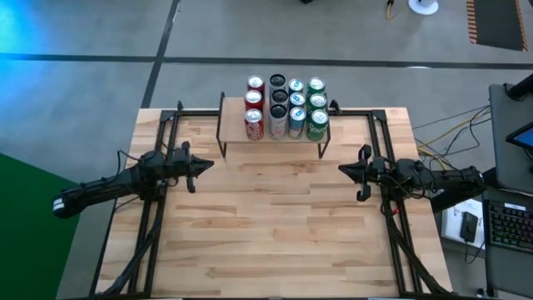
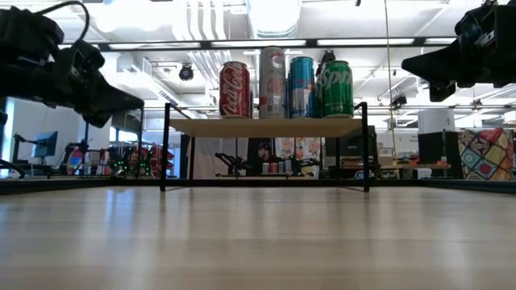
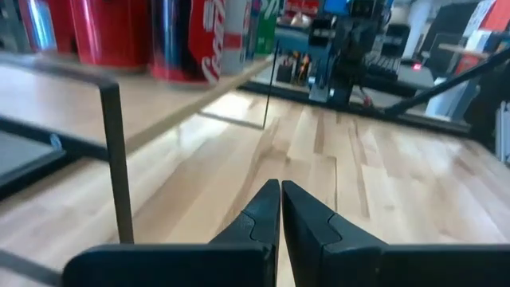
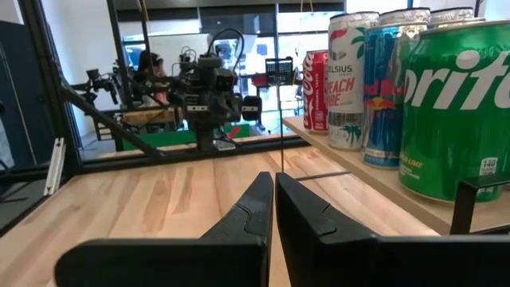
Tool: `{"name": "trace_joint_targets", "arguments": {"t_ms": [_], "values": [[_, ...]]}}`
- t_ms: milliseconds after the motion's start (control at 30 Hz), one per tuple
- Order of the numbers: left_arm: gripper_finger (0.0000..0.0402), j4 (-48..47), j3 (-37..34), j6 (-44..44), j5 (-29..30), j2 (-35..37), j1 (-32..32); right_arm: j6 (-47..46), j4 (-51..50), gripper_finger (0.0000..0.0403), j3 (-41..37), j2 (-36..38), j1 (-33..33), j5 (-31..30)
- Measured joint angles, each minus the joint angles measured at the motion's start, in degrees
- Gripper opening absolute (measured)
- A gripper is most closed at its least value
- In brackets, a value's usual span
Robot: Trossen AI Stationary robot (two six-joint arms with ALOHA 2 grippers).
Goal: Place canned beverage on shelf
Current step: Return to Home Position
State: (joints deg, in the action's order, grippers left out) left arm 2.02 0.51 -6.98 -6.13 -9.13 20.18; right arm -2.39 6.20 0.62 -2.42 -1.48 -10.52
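Note:
Several beverage cans [image 1: 284, 107] stand upright in rows on the shelf [image 1: 275, 137], a light-wood board on thin black legs at the table's far middle: red, silver, blue and green cans [image 2: 286, 87]. My left gripper [image 1: 196, 169] hovers shut above the table's left side, pointing toward the right. My right gripper [image 1: 353, 171] hovers shut above the right side, pointing toward the left. Neither holds anything; in the wrist views the fingertips [image 3: 280, 191] [image 4: 272, 182] meet with nothing between them.
A black metal frame [image 1: 376, 137] runs along the table's left, right and far edges. The bare wooden tabletop [image 1: 275, 225] stretches between the arms and toward the near edge. A desk with a keyboard [image 1: 510, 225] stands off the table's right side.

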Motion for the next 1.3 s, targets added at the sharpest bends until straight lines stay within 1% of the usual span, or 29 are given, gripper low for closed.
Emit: {"name": "trace_joint_targets", "arguments": {"t_ms": [167, 233, 333, 433, 500, 667, 767, 833, 1300], "values": [[0.0, 0.5, 0.0, 0.4, -0.6, -2.9, 0.0, 0.0, 0.0, 0.0009, 0.0, 0.0, 0.0, 0.0], [0.0, 3.6, 0.0, 0.6, -0.8, -3.1, 0.0, 0.3, 0.0, 0.0009, 0.0, 0.0, 0.0, 0.0], [0.0, 7.1, 0.1, 2.3, -2.8, -2.0, 0.0, 3.5, 0.0, 0.0009, 0.0, 0.0, 0.0, 0.0], [0.0, 8.8, 0.2, 3.8, -5.2, 0.4, 0.0, 4.3, 0.0, 0.0009, 0.0, 0.0, 0.0, 0.0], [0.0, 8.1, 0.2, 4.6, -5.6, 2.4, 0.0, 4.4, 0.0, 0.0009, 0.0, 0.0, 0.0, 0.0], [0.0, 1.5, 0.0, 4.7, -5.6, 7.1, 0.0, 3.4, 0.0, 0.0009, 0.0, 0.0, 0.0, 0.0], [0.0, 1.0, 0.0, 3.8, -5.8, 8.8, -0.2, 3.0, 0.0, 0.0009, 0.0, 0.0, 0.0, 0.0], [0.0, 1.2, 0.0, 3.8, -7.0, 9.2, -0.2, 3.0, 0.0, 0.0009, 0.0, 0.0, 0.0, 0.0], [0.0, 1.3, 0.0, 4.9, -7.0, 9.1, -0.2, 3.0, 0.0, 0.0009, -0.1, 0.0, 0.0, 0.0]]}}
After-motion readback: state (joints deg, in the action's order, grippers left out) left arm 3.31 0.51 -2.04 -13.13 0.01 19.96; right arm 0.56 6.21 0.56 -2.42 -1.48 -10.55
